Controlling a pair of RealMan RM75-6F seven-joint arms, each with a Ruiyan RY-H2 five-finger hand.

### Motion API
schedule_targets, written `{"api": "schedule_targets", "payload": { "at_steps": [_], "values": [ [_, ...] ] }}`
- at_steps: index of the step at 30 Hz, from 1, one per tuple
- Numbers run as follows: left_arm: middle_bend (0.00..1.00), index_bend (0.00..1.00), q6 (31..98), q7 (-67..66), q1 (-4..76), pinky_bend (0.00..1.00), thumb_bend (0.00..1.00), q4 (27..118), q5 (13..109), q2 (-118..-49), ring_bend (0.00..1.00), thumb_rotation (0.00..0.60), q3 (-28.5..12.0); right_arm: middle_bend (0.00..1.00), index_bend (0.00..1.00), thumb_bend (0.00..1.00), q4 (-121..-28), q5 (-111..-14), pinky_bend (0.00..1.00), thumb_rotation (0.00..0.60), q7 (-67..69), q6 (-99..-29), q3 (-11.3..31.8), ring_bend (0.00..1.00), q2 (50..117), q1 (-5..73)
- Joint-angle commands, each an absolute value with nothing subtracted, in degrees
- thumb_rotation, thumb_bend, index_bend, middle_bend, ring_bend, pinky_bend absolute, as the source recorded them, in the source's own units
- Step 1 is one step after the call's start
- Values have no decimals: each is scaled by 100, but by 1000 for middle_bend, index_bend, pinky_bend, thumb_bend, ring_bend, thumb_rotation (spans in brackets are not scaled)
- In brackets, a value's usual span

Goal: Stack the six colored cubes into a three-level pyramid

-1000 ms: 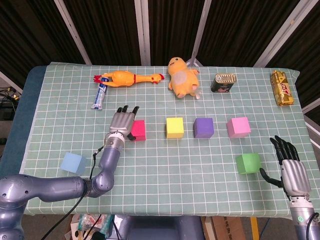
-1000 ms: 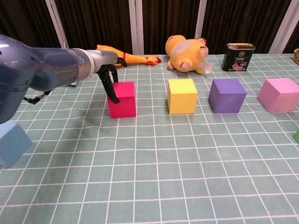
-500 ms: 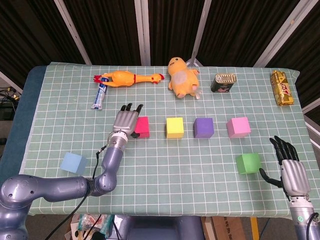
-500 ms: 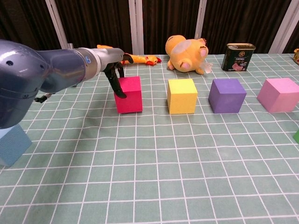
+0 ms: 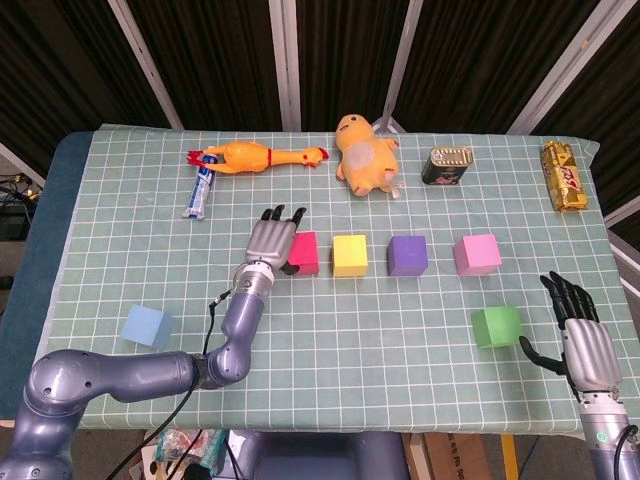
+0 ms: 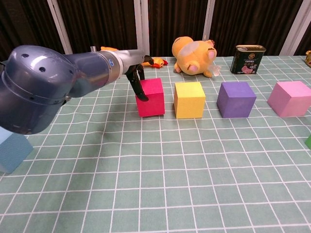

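Since the picture of a second ago, the left hand (image 5: 271, 240) has carried the red cube (image 5: 304, 252) along the row, away from the blue cube (image 5: 147, 326) and toward the yellow cube (image 5: 350, 255). Then a wide gap lay between red and yellow; now the red cube stands just beside the yellow one with a narrow strip of cloth showing between them. The chest view shows the left hand's fingers (image 6: 138, 81) reaching down over the cube's near-left corner, touching it; whether they grasp it or only press against its side cannot be told.

Beyond the red cube from that hand, the yellow, purple cube (image 5: 407, 255) and pink cube (image 5: 477, 254) stand in one line, each apart from the next. The blue cube sits well to the left of the hand, near the table's left edge (image 5: 60, 250).

The right hand (image 5: 582, 335) rests where it was, fingers spread and holding nothing, near the table's right front corner, with the green cube (image 5: 497, 327) just beside its thumb.

Open cloth lies in front of the row. Beyond the left hand lie a toothpaste tube (image 5: 201, 189) and a rubber chicken (image 5: 256, 157); a plush toy (image 5: 365, 154), a tin can (image 5: 447, 166) and a gold packet (image 5: 563, 176) line the far edge.
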State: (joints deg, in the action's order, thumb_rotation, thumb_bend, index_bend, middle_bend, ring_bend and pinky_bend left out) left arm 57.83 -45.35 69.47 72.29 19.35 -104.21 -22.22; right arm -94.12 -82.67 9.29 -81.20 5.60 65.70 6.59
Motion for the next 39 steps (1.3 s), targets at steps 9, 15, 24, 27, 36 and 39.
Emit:
{"api": "schedule_targets", "payload": {
  "at_steps": [9, 15, 24, 27, 36, 39],
  "values": [
    [363, 0, 5645, -4581, 7144, 90, 291, 6924, 1939, -10679, 36, 600, -2290, 0, 0, 330, -9432, -8226, 0, 600, 984, -8091, 569, 0, 6544, 659],
    [362, 0, 5632, -4688, 7181, 90, 292, 6837, 1823, -10729, 36, 600, -2291, 0, 0, 331, -9441, -8227, 0, 600, 1003, -8090, 567, 0, 6527, 654],
    [361, 0, 5527, -4721, 7244, 89, 292, 6628, 1758, -10853, 36, 600, -2327, 0, 0, 330, -9443, -8209, 0, 600, 995, -8074, 570, 0, 6531, 659],
    [360, 0, 5481, -4697, 7258, 89, 292, 6562, 1787, -10901, 36, 600, -2332, 0, 0, 330, -9444, -8202, 0, 600, 994, -8070, 573, 0, 6532, 660],
    [344, 0, 5445, -4674, 7272, 90, 291, 6462, 1846, -10982, 36, 600, -2334, 0, 0, 330, -9454, -8188, 0, 600, 1000, -8057, 576, 0, 6525, 662],
    [344, 0, 5440, -4675, 7273, 89, 292, 6448, 1855, -10992, 36, 600, -2339, 0, 0, 330, -9457, -8190, 0, 600, 998, -8057, 574, 0, 6524, 662]
  ]
}}
